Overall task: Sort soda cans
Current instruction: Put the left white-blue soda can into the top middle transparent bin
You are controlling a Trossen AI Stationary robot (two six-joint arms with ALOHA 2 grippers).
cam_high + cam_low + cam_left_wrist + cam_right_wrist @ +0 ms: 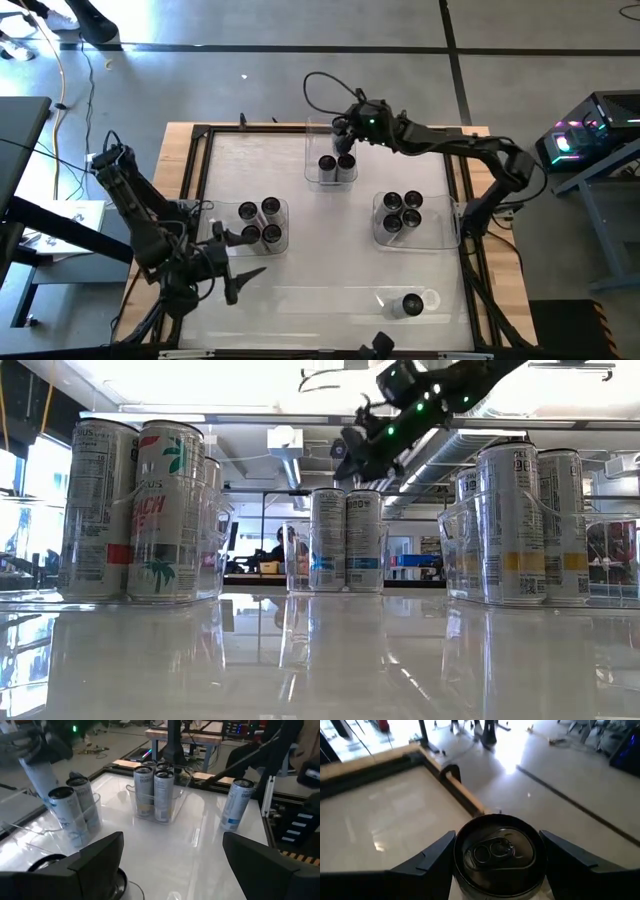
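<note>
Twelve soda cans show. Four stand in the left clear tray [258,222], four in the right tray [402,212], two [337,163] in the far tray [312,140], and one [411,304] on the bare table at the near right [385,300]. My right gripper [345,130] hangs over the far tray's back half, shut on the twelfth can [497,851]. The low view shows this gripper [372,448] just above the far tray's two cans [345,540]. My left gripper [238,275] waits open near the table's near left corner, touching nothing. My right gripper pinches the soda can between its two fingers [432,857], one on each side of the wall just under the top rim [461,840]. The fingers come in at a slant, pointing more sideways than down. The can [37,772] hangs below them, slightly tilted; its base is hidden behind the tray's cans.
A wooden frame [190,180] rims the glossy white table. Open surface lies in the middle between the trays [330,240] and along the near left. A desk with lit equipment [590,130] stands beyond the right edge. Cables trail on the floor past the far edge.
</note>
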